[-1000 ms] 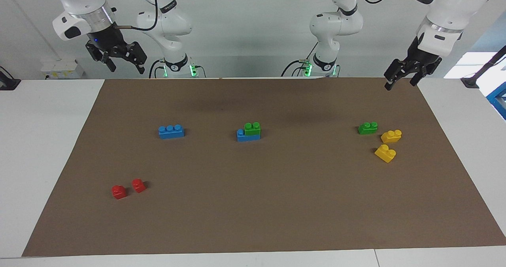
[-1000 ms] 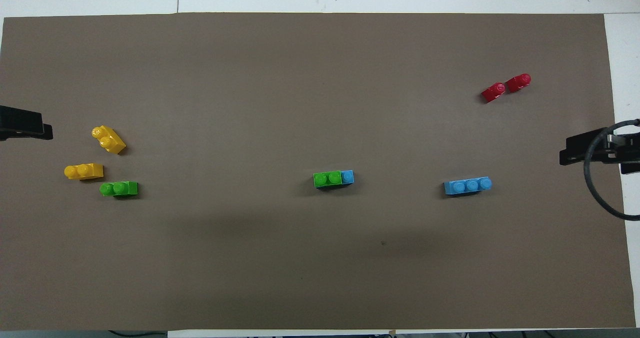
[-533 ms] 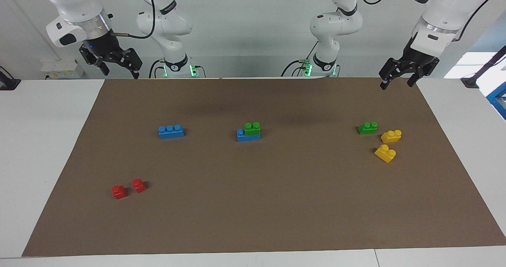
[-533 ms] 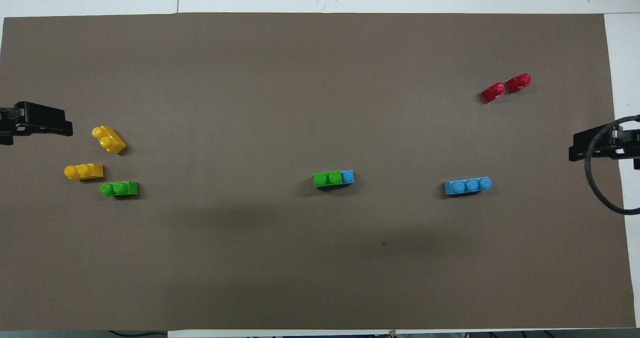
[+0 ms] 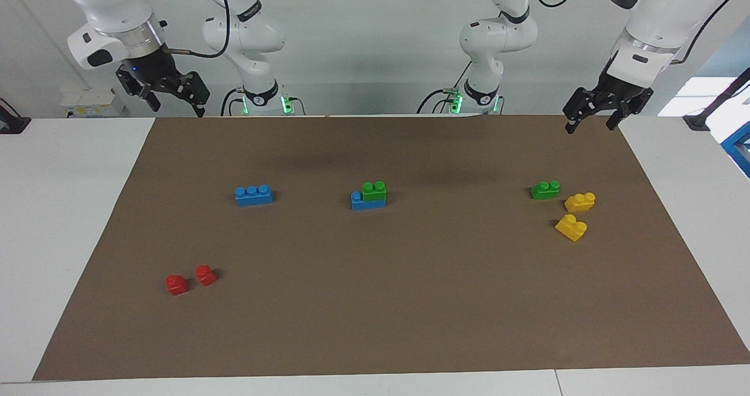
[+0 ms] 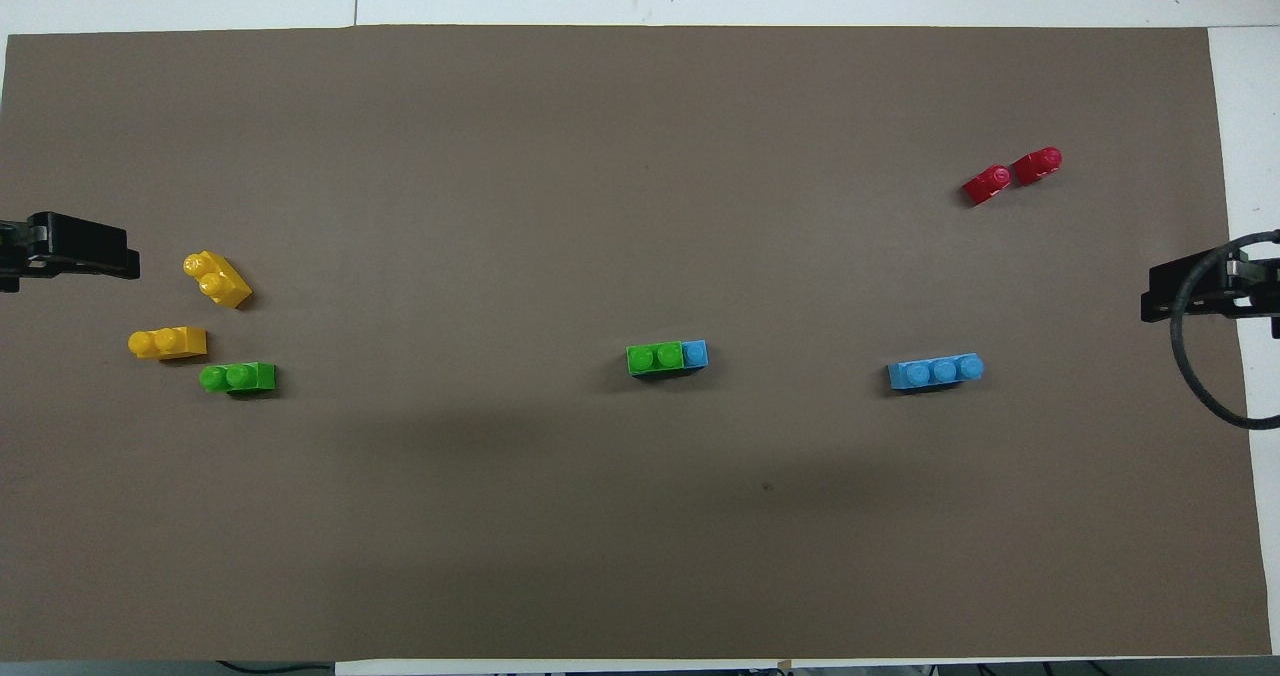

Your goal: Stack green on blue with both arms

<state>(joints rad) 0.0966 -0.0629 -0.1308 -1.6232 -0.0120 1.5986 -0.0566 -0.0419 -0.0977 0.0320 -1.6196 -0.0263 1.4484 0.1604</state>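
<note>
One stack done, green (image 5: 374,189) seated on blue (image 5: 367,201); left gripper (image 5: 592,119) and right gripper (image 5: 174,101) raised, spread, empty.

A robotics lab: four white robot arms (image 5: 252,27) bolted at a white table (image 5: 58,208) under a brown mat (image 5: 375,302), cables trailing, bare pale walls around us.

Lighting even and bright, apparently from overhead. Broad soft shadows cross the brown surface (image 5: 410,302) nearer the robots; short shadows hug the bricks. Both views sharp, without glare or edge distortion.
</note>
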